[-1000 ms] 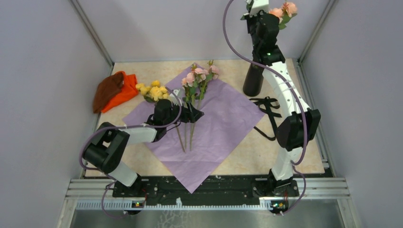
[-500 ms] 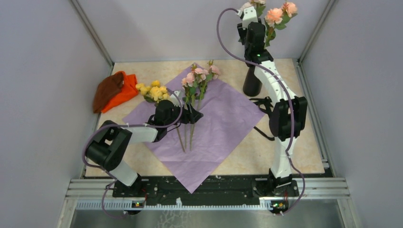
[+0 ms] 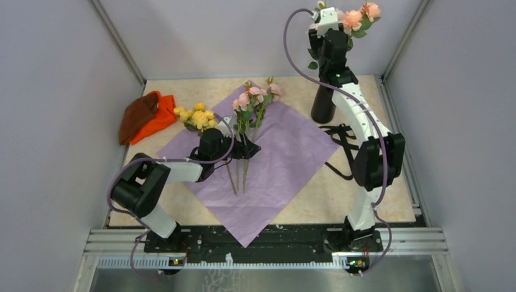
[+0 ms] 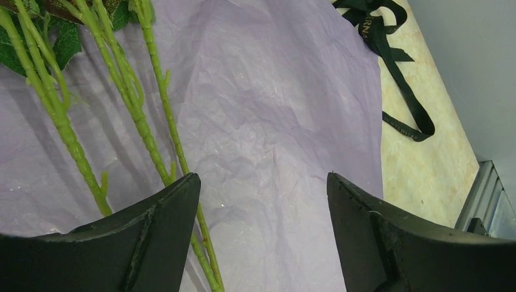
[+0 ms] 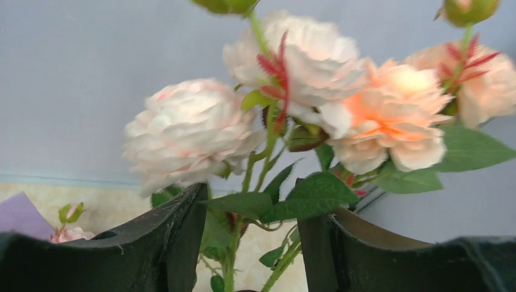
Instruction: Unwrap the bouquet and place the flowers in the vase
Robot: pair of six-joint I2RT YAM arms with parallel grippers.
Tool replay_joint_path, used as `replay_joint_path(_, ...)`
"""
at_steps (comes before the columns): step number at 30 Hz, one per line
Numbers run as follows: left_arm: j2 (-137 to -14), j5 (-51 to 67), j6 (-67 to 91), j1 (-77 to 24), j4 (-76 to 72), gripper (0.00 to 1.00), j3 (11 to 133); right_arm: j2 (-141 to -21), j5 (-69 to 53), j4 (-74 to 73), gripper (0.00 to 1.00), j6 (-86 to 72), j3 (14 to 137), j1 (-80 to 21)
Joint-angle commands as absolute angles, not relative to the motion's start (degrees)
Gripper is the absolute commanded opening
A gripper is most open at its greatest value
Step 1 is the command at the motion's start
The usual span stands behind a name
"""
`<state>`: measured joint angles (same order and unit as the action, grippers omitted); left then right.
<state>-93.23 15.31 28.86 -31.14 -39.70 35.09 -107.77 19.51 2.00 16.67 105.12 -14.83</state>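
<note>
The bouquet lies unwrapped, its lilac paper [image 3: 274, 164] spread flat on the table. Pink flowers [image 3: 255, 96] lie on the paper and a yellow bunch [image 3: 196, 115] lies at its left corner. My left gripper [image 3: 248, 148] hovers open over the paper [image 4: 274, 109]; the green stems [image 4: 152, 137] pass by its left finger. My right gripper [image 3: 336, 33] is raised above the black vase [image 3: 323, 103]. It stands open [image 5: 252, 204] around the stems of pale pink flowers [image 5: 292, 67]. The arm hides their lower ends.
The black ribbon [image 3: 344, 143] lies loose on the table right of the paper, also in the left wrist view [image 4: 389, 42]. An orange-and-brown cloth bundle [image 3: 146, 115] sits at the far left. Grey walls close in the table on three sides.
My right gripper has opened around the pale pink flowers' stems and come down toward the vase. The left arm has hardly moved.
</note>
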Motion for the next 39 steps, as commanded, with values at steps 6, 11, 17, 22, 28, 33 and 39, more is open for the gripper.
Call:
replay_joint_path(6,-92.2,16.4,29.8,-31.3,-41.9,0.83,35.0,-95.5,18.2,10.6,0.54,14.9,98.9,-15.0)
replay_joint_path(11,-93.4,8.2,32.4,-31.2,-32.8,0.87,40.1,-89.8,18.2,14.3,0.5,14.8,92.8,-17.7)
replay_joint_path(17,-97.8,-4.4,31.2,-31.4,-7.1,0.99,58.6,-85.6,18.5,17.2,0.47,13.2,86.3,-24.3)
replay_joint_path(22,-98.1,-11.1,29.0,-31.3,-0.4,0.99,63.4,-85.2,15.4,15.6,0.44,6.6,82.3,-27.6)
replay_joint_path(28,-94.7,-16.3,28.3,-31.3,3.8,0.99,60.2,-87.9,13.9,12.0,0.42,-1.5,77.8,-28.3)
replay_joint_path(33,-89.5,-26.6,30.8,-31.2,6.1,0.99,52.7,-94.2,6.7,-1.9,0.48,-9.2,83.0,-28.3)
replay_joint_path(39,-78.8,-27.6,31.6,-31.2,1.3,0.99,42.8,-104.1,-4.7,-10.8,0.53,-14.1,90.5,-28.6)
